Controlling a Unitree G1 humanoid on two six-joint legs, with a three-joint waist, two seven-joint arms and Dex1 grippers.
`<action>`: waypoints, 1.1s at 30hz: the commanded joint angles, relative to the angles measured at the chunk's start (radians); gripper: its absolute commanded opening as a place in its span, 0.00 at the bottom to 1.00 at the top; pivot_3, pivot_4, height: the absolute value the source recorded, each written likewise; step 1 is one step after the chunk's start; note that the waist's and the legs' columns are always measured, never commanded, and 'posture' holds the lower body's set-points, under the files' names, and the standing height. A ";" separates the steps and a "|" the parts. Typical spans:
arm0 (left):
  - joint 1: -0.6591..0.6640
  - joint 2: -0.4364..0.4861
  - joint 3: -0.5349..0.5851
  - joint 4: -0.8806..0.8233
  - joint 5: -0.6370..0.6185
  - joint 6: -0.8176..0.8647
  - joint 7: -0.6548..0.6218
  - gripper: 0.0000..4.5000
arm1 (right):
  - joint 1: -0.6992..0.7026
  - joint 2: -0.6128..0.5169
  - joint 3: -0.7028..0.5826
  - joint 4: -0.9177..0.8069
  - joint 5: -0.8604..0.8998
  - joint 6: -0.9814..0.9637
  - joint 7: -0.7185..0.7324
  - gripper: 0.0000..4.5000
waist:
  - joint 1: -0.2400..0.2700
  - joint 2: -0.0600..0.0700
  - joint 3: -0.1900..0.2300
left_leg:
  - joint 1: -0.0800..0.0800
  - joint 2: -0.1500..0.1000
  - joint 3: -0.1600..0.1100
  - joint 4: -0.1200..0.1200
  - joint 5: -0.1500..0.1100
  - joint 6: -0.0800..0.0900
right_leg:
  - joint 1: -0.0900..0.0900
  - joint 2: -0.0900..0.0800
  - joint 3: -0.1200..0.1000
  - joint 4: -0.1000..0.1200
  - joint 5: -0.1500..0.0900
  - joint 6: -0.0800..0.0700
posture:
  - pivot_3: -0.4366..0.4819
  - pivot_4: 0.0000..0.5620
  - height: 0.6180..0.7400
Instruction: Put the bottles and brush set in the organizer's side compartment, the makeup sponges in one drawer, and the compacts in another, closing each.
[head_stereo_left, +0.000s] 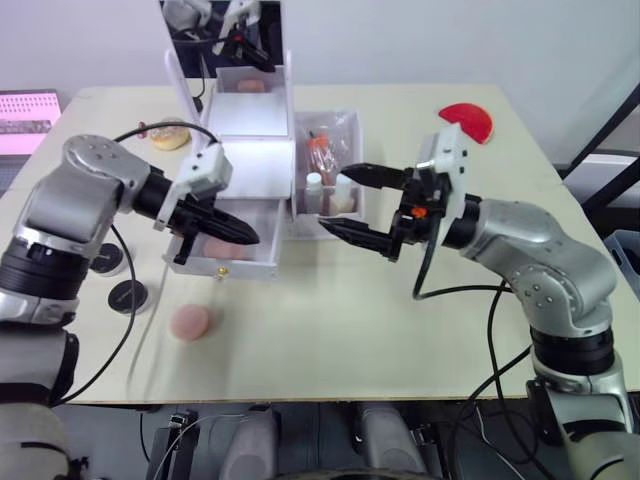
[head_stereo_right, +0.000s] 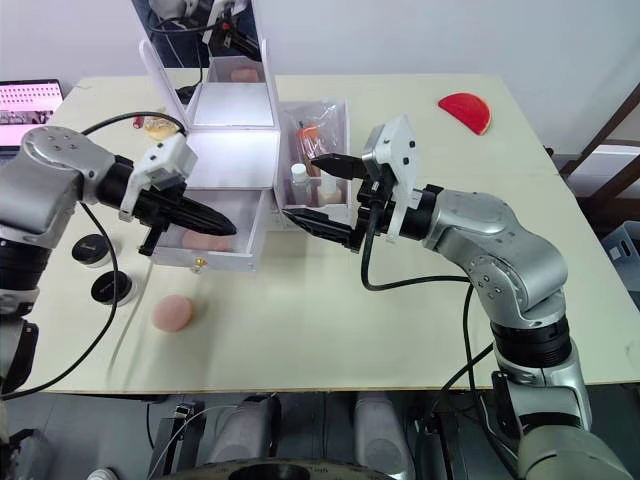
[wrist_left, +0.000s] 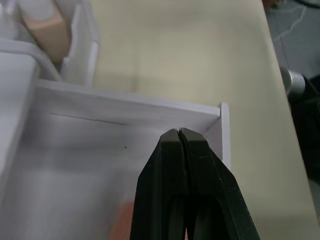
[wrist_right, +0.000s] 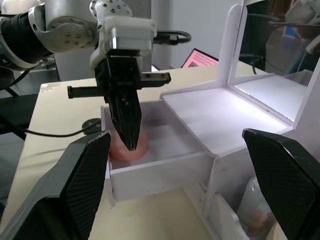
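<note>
Sponges (one half behind left claw (wrist_right: 129, 134))

Red half-round object (head_stereo_left: 466, 121) lies at the table's (head_stereo_left: 400, 320) far right; laptop screen (head_stereo_left: 27, 118) glows far left.

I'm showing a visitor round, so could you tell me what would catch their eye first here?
The white organizer at the table's far middle, its drawer pulled open. The left gripper, shut, hangs over a pink sponge inside. The right gripper waits open beside it.
</note>
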 joint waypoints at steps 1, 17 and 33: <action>-0.038 0.007 -0.023 -0.003 0.020 -0.047 -0.014 0.01 | -0.003 0.009 -0.019 -0.052 0.011 -0.006 -0.016 1.00 | 0.002 0.000 0.000 | 0.000 0.000 0.000 0.000 0.000 0.000 | 0.000 0.000 0.000 0.000 0.000 0.000 | 0.48 0.27 1.00; -0.022 0.090 -0.061 0.017 0.046 -0.156 -0.014 0.01 | 0.002 0.021 -0.012 -0.054 0.014 -0.014 -0.030 1.00 | 0.004 0.000 0.000 | 0.000 0.000 0.000 0.000 0.000 0.000 | 0.000 0.000 0.000 0.000 -0.001 -0.001 | 0.48 0.27 1.00; 0.014 0.172 0.301 -0.053 -0.155 0.176 0.050 0.01 | 0.053 -0.072 -0.128 -0.041 0.051 0.005 0.026 1.00 | -0.012 0.000 0.000 | 0.000 0.001 -0.001 0.000 0.000 0.000 | 0.000 0.001 0.000 0.000 0.000 0.002 | 0.48 0.27 1.00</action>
